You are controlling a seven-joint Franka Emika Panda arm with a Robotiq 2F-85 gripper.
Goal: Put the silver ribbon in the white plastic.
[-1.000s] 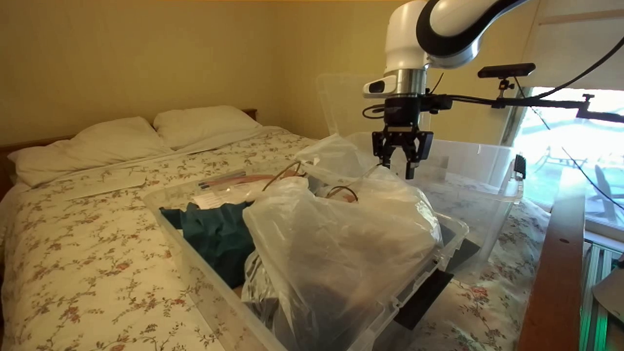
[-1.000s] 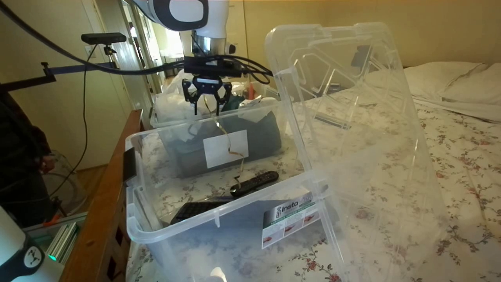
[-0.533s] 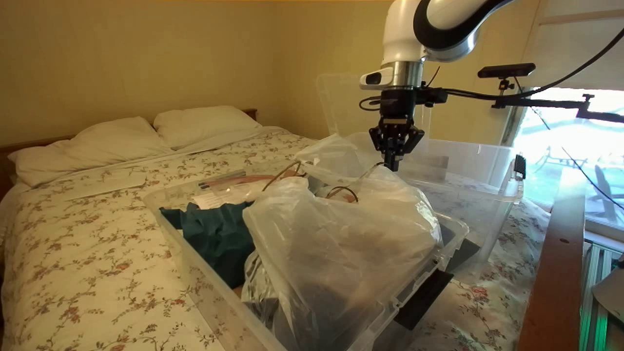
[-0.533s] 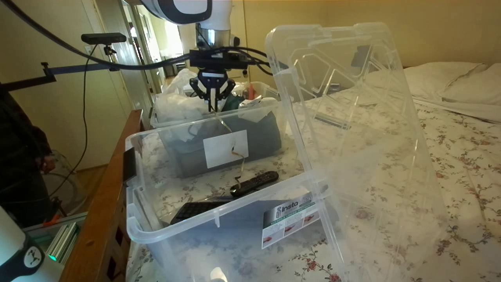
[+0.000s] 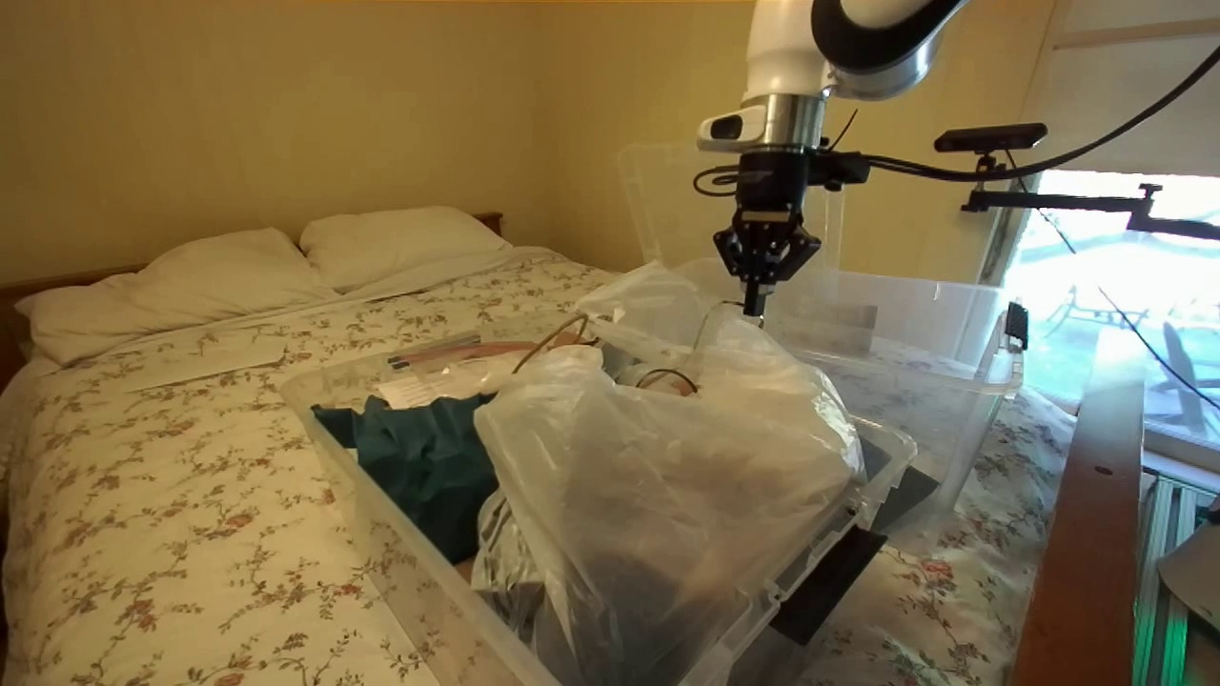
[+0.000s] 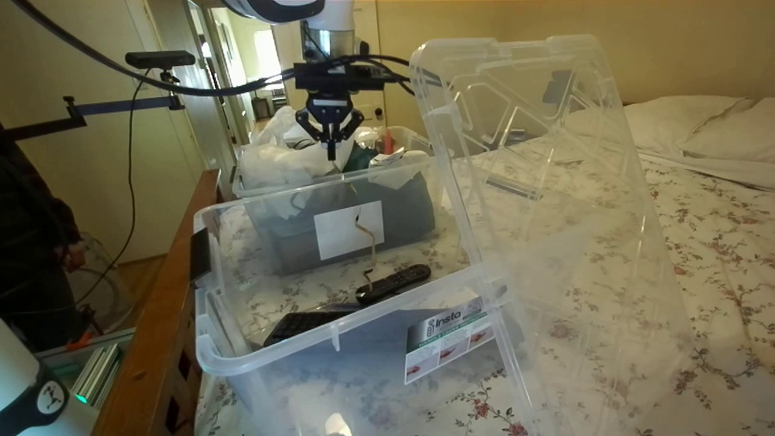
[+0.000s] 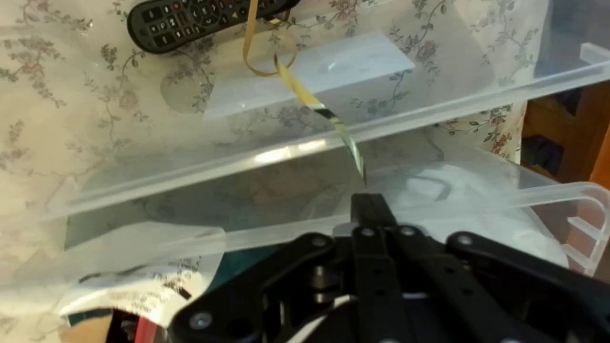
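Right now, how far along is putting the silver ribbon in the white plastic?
Done: the jaws look closed on part of the silver ribbon. In hand: the ribbon hangs from them, trailing down by the black remote. Left: bringing it into the white plastic bag and letting go, since that trailing length is outside.

my wrist view looks closely down past my fingers (image 7: 371,212) at the surface (image 7: 507,126); in an exterior view the filled bin (image 5: 410,567) stands nearest, pillows (image 5: 400,243) behind; in an exterior view the raised-lid bin (image 6: 272,354) stands nearest, hallway (image 6: 248,42) ahead; these, nearly opposed, share both bins and my arm (image 5: 786,57)
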